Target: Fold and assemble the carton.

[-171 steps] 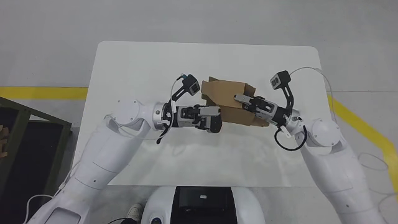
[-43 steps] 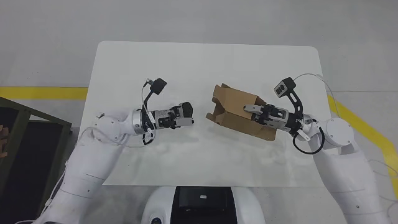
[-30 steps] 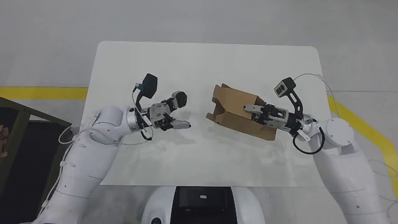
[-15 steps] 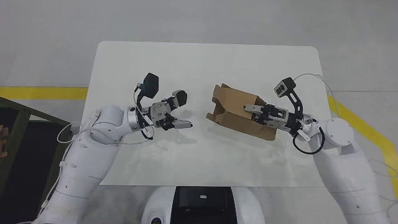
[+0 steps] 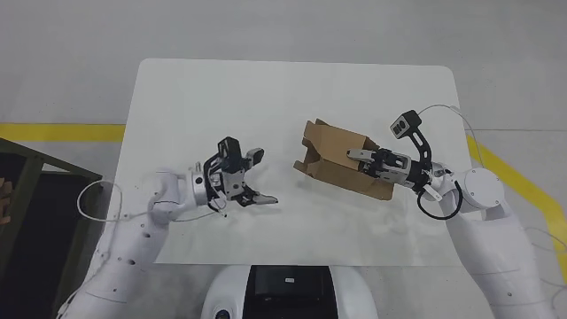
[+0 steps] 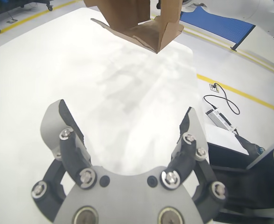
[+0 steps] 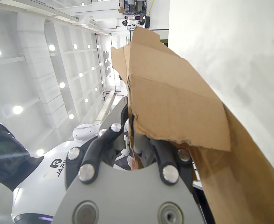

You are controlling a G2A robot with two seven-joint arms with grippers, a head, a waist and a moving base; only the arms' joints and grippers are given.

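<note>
My right fingers clamp the carton wall over the right half of the desk. Its long axis runs crosswise, open end facing my left fingers, which are spread wide, well apart.

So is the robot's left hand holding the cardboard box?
No, the left gripper is open and empty over the table, apart from the carton.

Matt cardbd carton; smooth white table.
</note>
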